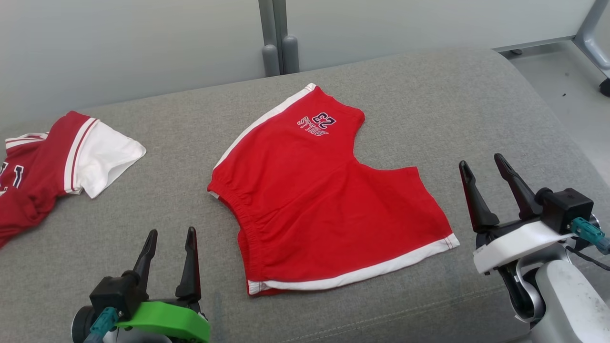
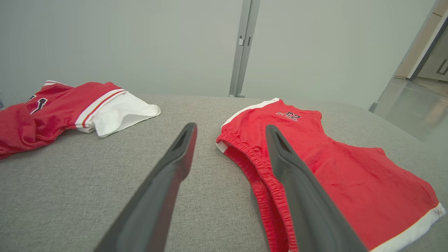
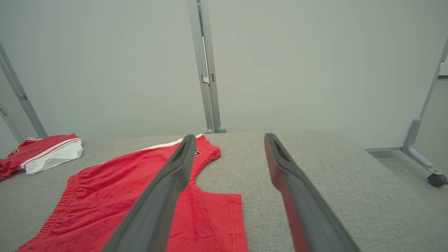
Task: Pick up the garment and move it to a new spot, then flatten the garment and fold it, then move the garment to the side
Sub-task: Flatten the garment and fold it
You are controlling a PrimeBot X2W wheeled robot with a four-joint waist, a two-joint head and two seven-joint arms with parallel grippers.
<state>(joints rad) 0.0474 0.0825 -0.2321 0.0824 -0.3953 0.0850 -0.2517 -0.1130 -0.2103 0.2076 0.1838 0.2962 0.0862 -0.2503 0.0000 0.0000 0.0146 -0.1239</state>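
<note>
The garment (image 1: 324, 200) is a pair of red shorts with white trim and a small "23" print, lying spread flat in the middle of the grey cushion (image 1: 429, 109). It also appears in the left wrist view as red shorts (image 2: 350, 175) and in the right wrist view as the same shorts (image 3: 115, 196). My left gripper (image 1: 171, 234) hovers open near the front edge, left of the waistband, holding nothing. On the other side, my right gripper (image 1: 482, 162) is open beside the shorts' right leg, also empty.
A second red and white garment (image 1: 52, 162) lies crumpled at the cushion's far left. Behind the cushion stands a pale partition wall with a grey post (image 1: 279, 38). To the right is bare floor and a wheeled frame leg (image 3: 425, 164).
</note>
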